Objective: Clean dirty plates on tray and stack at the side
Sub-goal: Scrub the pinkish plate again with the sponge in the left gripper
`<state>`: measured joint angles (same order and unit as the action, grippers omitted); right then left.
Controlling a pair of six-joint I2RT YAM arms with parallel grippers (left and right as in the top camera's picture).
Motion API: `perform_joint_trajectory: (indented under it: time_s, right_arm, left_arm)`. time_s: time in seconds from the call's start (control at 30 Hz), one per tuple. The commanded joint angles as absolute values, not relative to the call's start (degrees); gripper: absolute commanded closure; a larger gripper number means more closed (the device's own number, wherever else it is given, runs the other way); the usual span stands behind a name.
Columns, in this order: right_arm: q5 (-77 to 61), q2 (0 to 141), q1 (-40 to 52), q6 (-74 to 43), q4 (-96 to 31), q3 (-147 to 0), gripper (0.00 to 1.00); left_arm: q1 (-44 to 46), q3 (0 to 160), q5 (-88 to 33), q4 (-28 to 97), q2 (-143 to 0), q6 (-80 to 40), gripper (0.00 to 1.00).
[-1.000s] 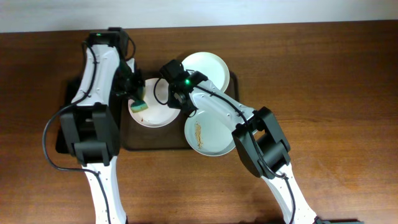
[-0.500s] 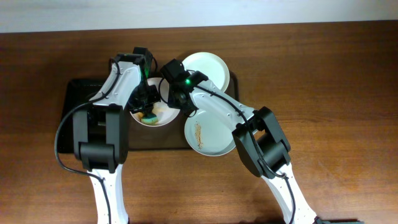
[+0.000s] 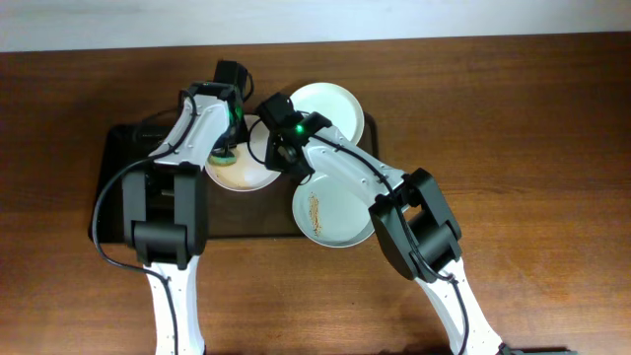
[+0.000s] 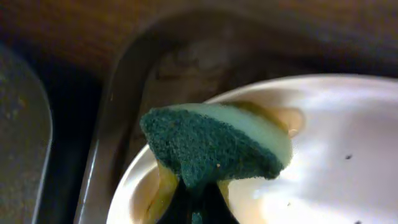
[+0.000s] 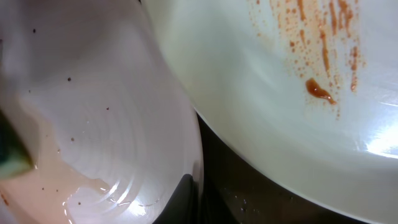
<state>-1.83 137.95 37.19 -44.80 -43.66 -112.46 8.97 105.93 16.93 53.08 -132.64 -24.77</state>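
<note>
On the brown tray (image 3: 246, 219), mid wooden tabletop (image 3: 523, 148), three white plates set close together. Left fingers (image 4: 196, 204) clamped on a green-and-yellow sponge (image 4: 214, 146), held over the wet left plate (image 3: 248, 174) by its left rim. Right fingers (image 5: 185, 198) pinching that same plate's right rim. Just right of it, the smeared plate (image 3: 333, 212), streaked orange-brown down the middle. Behind both, the far plate (image 3: 330, 106), unmarked from overhead, in the tray's far right corner.
</note>
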Motion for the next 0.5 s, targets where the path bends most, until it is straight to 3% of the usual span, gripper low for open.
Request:
perform_joint_trajectory:
  time_s: [0.0, 0.1, 0.27, 0.47]
  right_arm:
    - [-2.4, 139.4, 37.0, -43.4, -45.6, -110.1, 0.96]
    - [-2.4, 139.4, 37.0, -43.3, -45.6, -110.1, 0.96]
    - [-2.4, 139.4, 37.0, -42.5, -45.5, -110.1, 0.96]
    - [-2.4, 139.4, 37.0, -42.5, -45.4, -110.1, 0.96]
  left_arm:
    - [8.1, 113.6, 18.5, 54.8, -134.2, -21.2, 0.99]
    - [8.1, 119.5, 6.5, 64.3, -134.2, -9.4, 0.99]
    - [8.1, 120.8, -0.2, 80.6, -134.3, -5.2, 0.99]
    - [8.7, 113.5, -4.7, 77.3, -134.3, -10.8, 0.99]
